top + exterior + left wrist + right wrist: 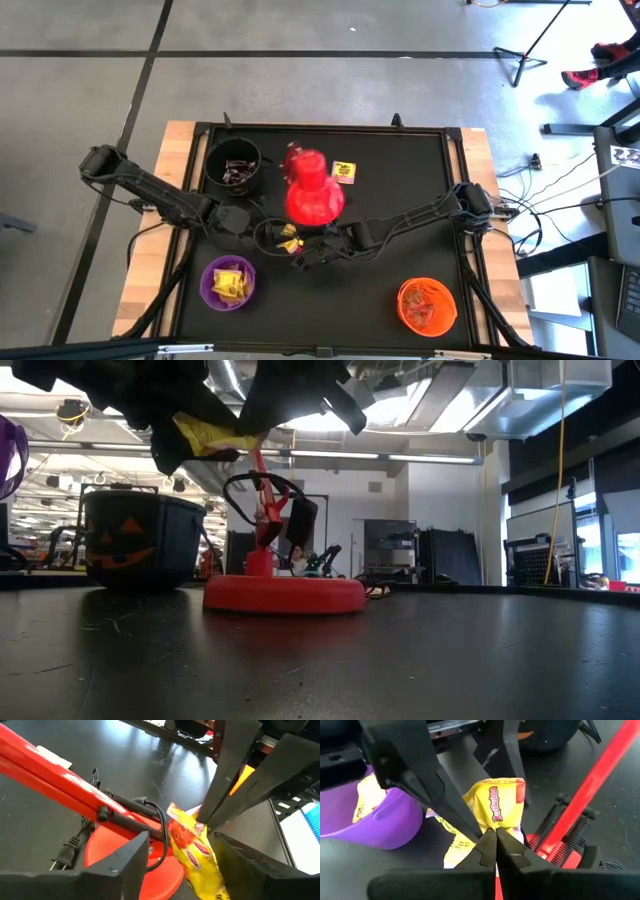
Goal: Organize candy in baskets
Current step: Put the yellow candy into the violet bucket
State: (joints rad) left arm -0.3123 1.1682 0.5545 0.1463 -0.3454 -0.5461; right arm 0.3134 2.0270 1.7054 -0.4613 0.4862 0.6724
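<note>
A robotics lab or workshop in an open industrial hall: two dark robot arms [150, 185] are mounted at either side of a black worktop [400, 180] with pale wooden edges, standing on a grey concrete floor [80, 90] marked with dark tape lines. Cables [520, 215] trail off the worktop's side toward equipment stands [530, 45]. Seen level across the worktop, the hall behind has an exposed ceiling with long strip lights [380, 455], ducting [520, 395], dark equipment racks [450, 565] and glazed partitions [625, 555] at the far side.
</note>
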